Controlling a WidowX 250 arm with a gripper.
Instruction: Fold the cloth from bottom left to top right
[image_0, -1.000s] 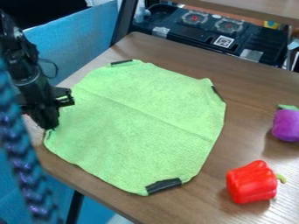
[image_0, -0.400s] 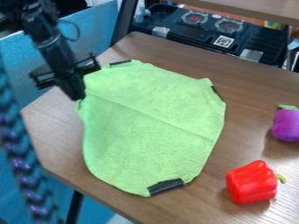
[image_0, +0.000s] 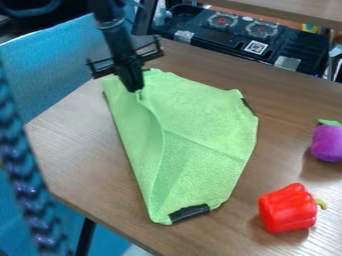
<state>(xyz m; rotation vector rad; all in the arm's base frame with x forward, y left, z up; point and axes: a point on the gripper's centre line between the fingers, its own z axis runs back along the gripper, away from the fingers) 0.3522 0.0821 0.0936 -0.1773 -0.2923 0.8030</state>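
The claw (image_0: 137, 89) is closed on a pinch of the green cloth (image_0: 204, 125), at the lifted edge. It hangs over the cloth's far left part, fingertips pointing down. The black arm (image_0: 112, 22) enters from the far edge, above it.

Step in hand, as judged: carry the held corner across to the far right. To perform it well:
1. Maintain a firm pinch; release should wait until the corner is over the far right corner, beside the dark patch (image_0: 248, 105).
2. Travel low and diagonally to the right. Excess lift may drag the whole cloth; too little may bunch the flap.
3. Lower the corner flat, open the claw, then withdraw straight up so that the layer is not pulled back.

Caution: the flap bows between the claw and the near dark patch (image_0: 189, 213), so a wrinkle may set there. The fold appears partly made.

Position of cloth: directly below the claw, and extending from it to the right and near side. It lies on the wooden counter (image_0: 73, 140), its left side a long, nearly straight fold.

Farther out, the red toy pepper (image_0: 288, 207) stands near right, apart from the cloth; the purple toy vegetable (image_0: 327, 143) lies beyond it at the right edge.
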